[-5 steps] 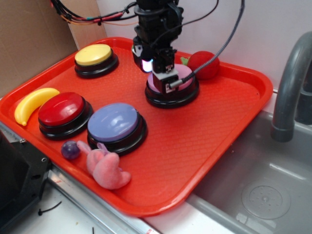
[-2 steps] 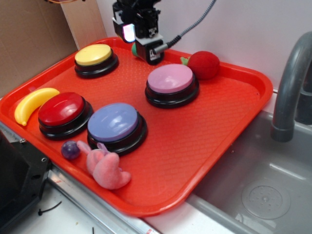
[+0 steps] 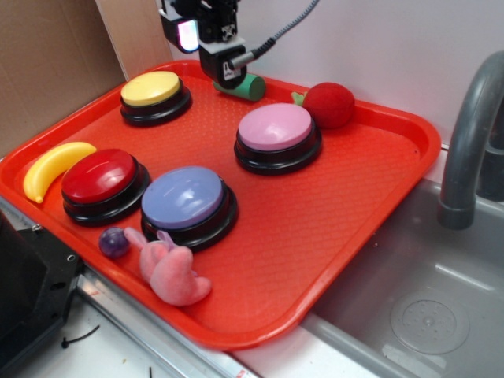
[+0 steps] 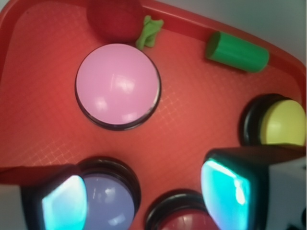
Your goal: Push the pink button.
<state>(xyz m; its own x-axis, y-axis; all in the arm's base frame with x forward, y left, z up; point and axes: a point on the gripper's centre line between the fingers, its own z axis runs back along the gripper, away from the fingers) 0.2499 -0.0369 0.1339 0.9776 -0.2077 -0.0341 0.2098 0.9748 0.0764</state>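
The pink button (image 3: 277, 127), pale pink dome on a black base, sits right of centre on the red tray (image 3: 354, 205). It also shows in the wrist view (image 4: 117, 86), untouched. My gripper (image 3: 224, 72) hangs high over the middle of the tray, just left of the pink button. In the wrist view my gripper (image 4: 144, 201) is open and empty, its glowing fingers (image 4: 225, 191) wide apart.
On the tray stand a yellow button (image 3: 155, 89), red button (image 3: 100, 175) and lavender-blue button (image 3: 183, 197). A green cylinder (image 3: 246, 87) and red plush fruit (image 3: 329, 104) lie at the back; a banana (image 3: 55, 165), purple ball (image 3: 113, 242) and pink plush (image 3: 173, 272) in front. A faucet (image 3: 468, 134) stands right.
A second ago my gripper was down on the pink button. It has risen off it and moved left, uncovering the green cylinder.
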